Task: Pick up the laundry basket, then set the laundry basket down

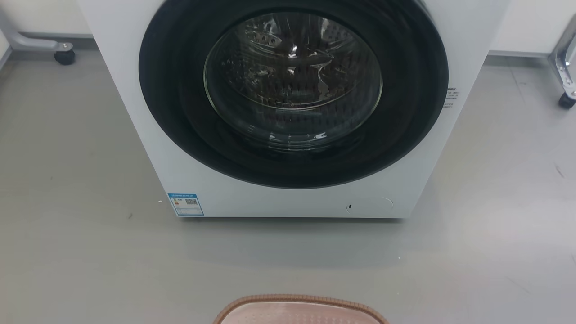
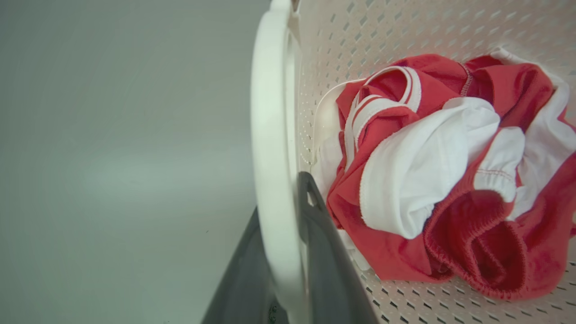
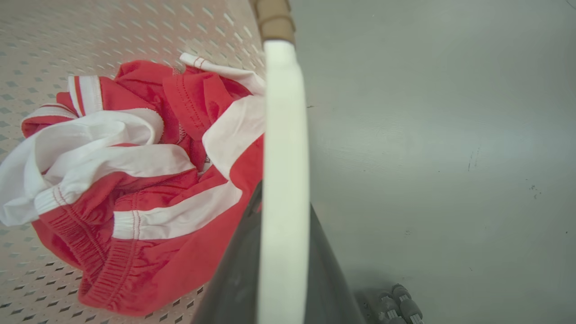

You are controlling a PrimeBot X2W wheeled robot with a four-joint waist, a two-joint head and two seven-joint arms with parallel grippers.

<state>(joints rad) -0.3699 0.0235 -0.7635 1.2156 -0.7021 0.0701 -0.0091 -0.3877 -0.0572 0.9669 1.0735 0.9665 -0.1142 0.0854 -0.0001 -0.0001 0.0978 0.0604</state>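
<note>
The laundry basket (image 1: 300,310) shows its brown woven-look rim and cream inside at the bottom edge of the head view, in front of the washing machine. In the left wrist view its white side handle (image 2: 270,135) runs between the two dark fingers of my left gripper (image 2: 281,193), which is shut on it. The other white handle (image 3: 285,112) sits the same way in my right gripper (image 3: 285,198), under the brown rim (image 3: 272,15). A crumpled red and white garment (image 2: 450,180) (image 3: 135,180) lies on the perforated bottom. Whether the basket touches the floor, I cannot tell.
A white front-loading washing machine (image 1: 288,198) with a dark round door stands straight ahead, its door shut. Grey floor (image 1: 67,180) spreads to both sides and between machine and basket. Castered metal legs stand at the far left (image 1: 65,56) and far right (image 1: 567,99).
</note>
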